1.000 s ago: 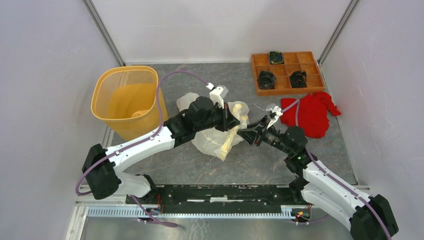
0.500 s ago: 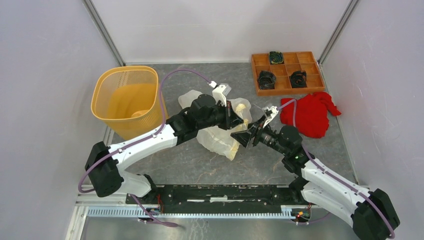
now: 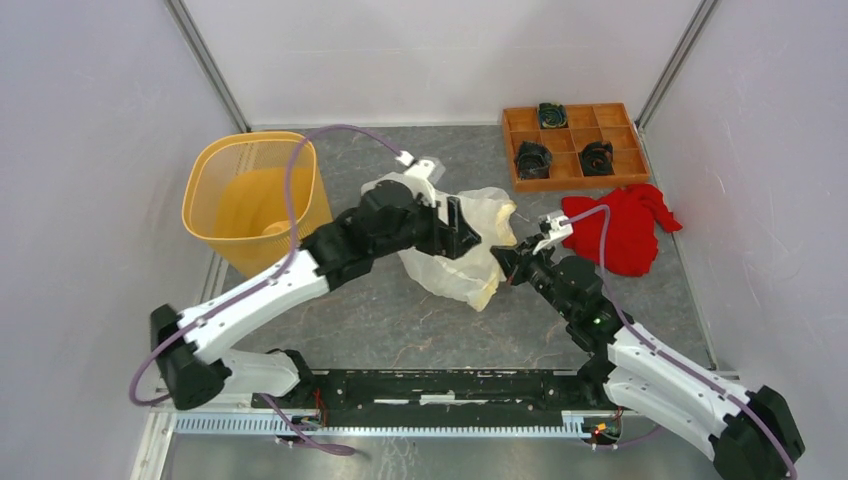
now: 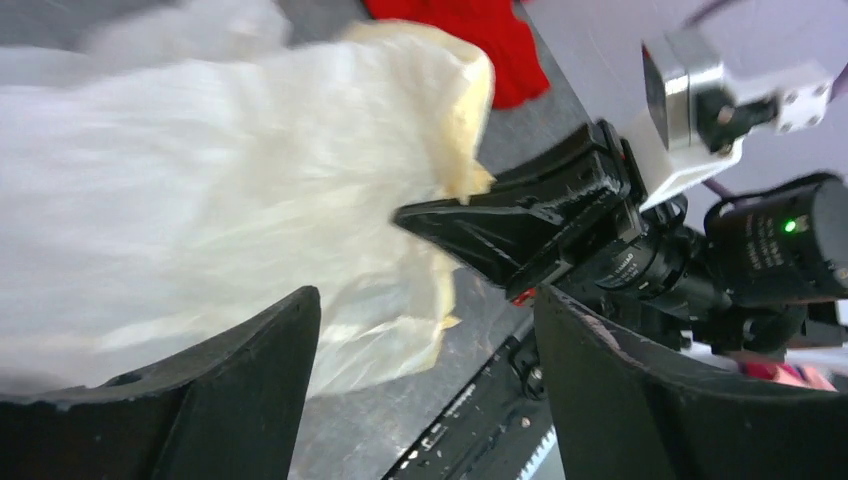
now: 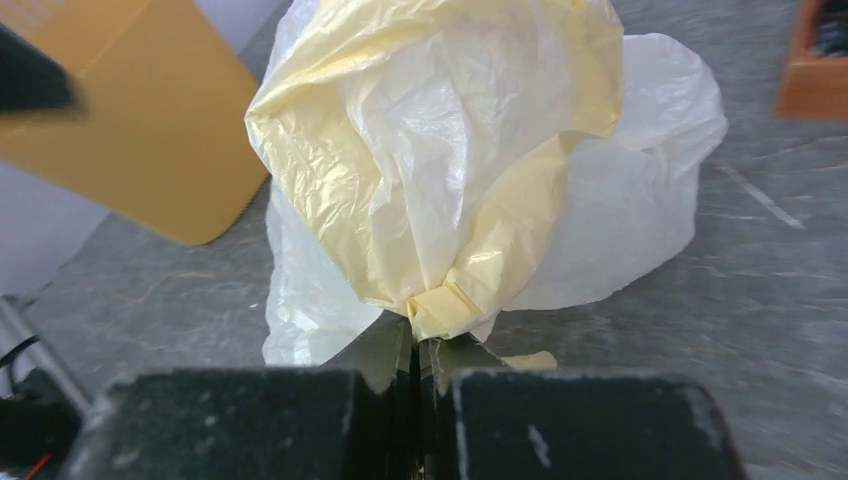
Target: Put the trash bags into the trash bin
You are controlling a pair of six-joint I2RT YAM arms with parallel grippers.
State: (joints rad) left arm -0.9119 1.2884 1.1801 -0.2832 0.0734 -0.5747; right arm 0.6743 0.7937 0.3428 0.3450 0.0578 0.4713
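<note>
Between the fingers of the right hand (image 5: 415, 372), a yellowish fold of the trash bag (image 5: 440, 150) is pinched; the fingers are pressed together with only the thin plastic between them. Above and beyond this hand the bag is spread into crinkled cream-white lobes over the grey surface (image 5: 760, 300). In the overhead view the right hand (image 3: 503, 264) is seen at the bag's (image 3: 478, 262) right-hand lower edge, with the red cloth (image 3: 620, 230) lying just behind it to its right, and the orange tray (image 3: 575, 183) farther beyond that.

The left hand (image 3: 457, 228) is held over the bag from the opposite side. Its fingers are spread wide and nothing is gripped by them; in its wrist view the left hand (image 4: 428, 295) is seen with the bag (image 4: 200, 180) filling the space ahead of the fingers, but whether it is touched cannot be told. The trash bin (image 3: 245, 252) is stood well apart to the left of this hand, upright, with the bag outside it.
</note>
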